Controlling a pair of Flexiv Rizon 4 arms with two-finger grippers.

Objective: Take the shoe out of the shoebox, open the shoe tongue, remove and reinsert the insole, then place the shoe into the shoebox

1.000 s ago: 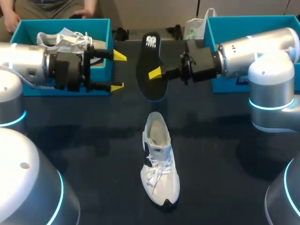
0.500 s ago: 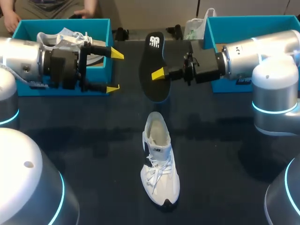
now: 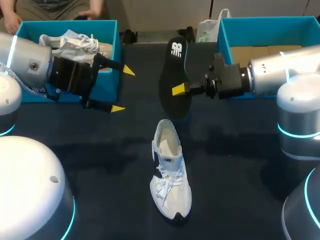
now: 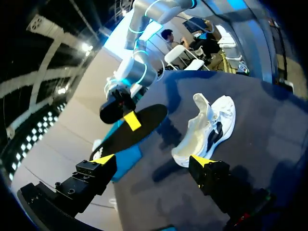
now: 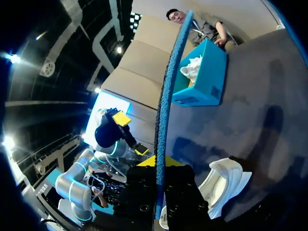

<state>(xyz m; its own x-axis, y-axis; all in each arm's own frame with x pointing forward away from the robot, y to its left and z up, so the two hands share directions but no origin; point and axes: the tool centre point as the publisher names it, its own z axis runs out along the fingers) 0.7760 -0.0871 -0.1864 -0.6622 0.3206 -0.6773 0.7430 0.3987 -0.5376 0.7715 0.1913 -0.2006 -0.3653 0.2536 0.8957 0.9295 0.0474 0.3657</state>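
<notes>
On the dark table (image 3: 240,190) two blue boxes stand at the far side. The left shoebox (image 3: 114,50) holds what seems to be a second shoe (image 3: 70,41), and the right shoebox (image 3: 260,22) is behind the right arm. The white shoe (image 3: 170,170) lies in the middle of the table, toe toward the robot, outside both boxes. The black insole (image 3: 175,75) hangs above the table beyond the heel, pinched between the fingers of the right gripper (image 3: 179,90). The left gripper (image 3: 123,90) is spread wide and holds nothing, just in front of the left shoebox.

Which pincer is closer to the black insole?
Right. The right pincer is shut on the insole, holding it up. The left pincer is open, off to one side, not touching it.
</notes>
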